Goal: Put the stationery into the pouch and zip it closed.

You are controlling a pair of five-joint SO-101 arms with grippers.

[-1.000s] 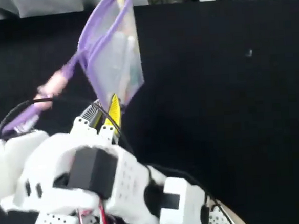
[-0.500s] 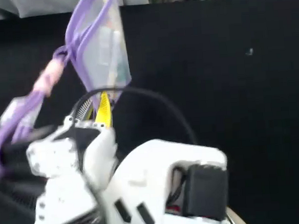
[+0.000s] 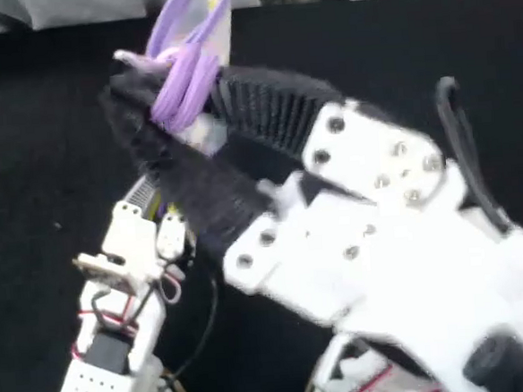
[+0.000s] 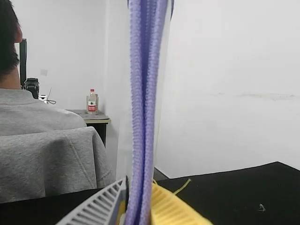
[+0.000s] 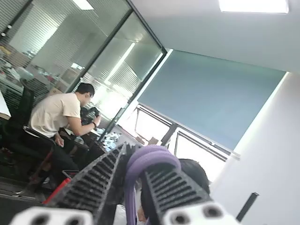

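The pouch point(image 3: 188, 40) is held up over the far left part of the black table point(image 3: 394, 43), its clear body edged in purple. The left gripper point(image 3: 159, 208) is seen below it on the near side, clenched on the pouch's purple edge point(image 4: 143, 93), which runs up between its grey and yellow jaws point(image 4: 138, 206). The right gripper point(image 3: 179, 103) is set against the pouch from the right, its black ridged jaws pinched point(image 5: 138, 180) on a purple strap point(image 5: 147, 157) looped between them.
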